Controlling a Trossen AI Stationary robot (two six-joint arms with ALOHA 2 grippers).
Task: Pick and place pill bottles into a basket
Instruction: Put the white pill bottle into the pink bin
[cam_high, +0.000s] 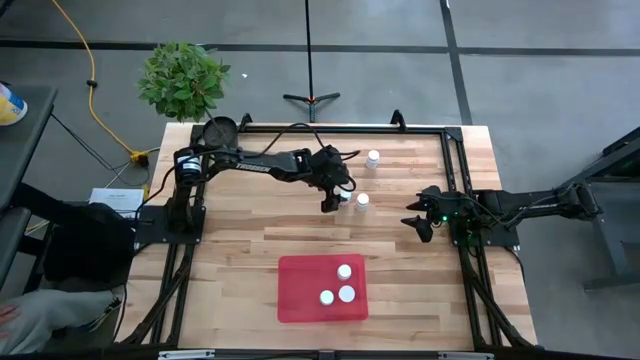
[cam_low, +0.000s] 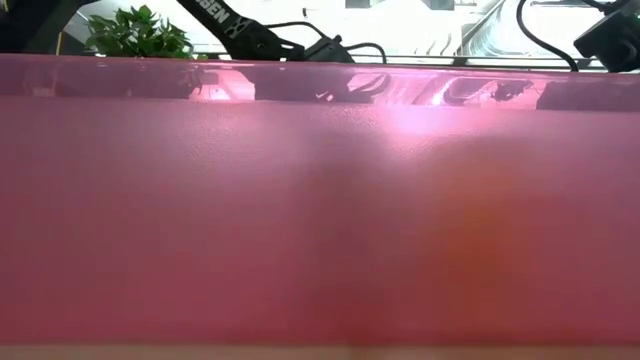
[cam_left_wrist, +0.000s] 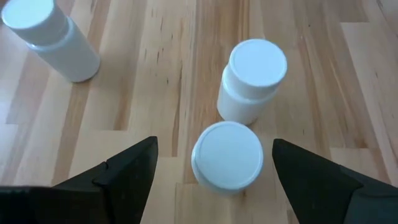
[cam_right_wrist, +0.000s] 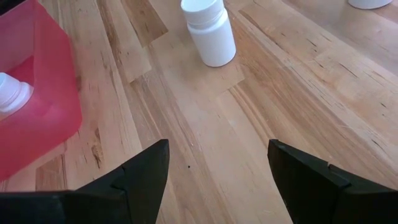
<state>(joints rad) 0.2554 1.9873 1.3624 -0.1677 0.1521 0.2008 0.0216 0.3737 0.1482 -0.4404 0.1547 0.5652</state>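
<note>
Your left gripper (cam_left_wrist: 214, 165) hung with fingers wide apart around a white pill bottle (cam_left_wrist: 227, 155), holding nothing. Your right gripper (cam_right_wrist: 217, 165) waited open and empty near the basket (cam_high: 300, 290), which held three bottles.

White pill bottles (cam_high: 345, 294) with white caps sit inside the translucent red basket (cam_high: 300, 300) on the pale striped wood counter (cam_high: 240, 240).

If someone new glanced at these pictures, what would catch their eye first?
First, the red basket at the table's near edge, with three pill bottles inside. Next, the left hand, open, straddling a white bottle mid-table. The right hand waits open at the right.
</note>
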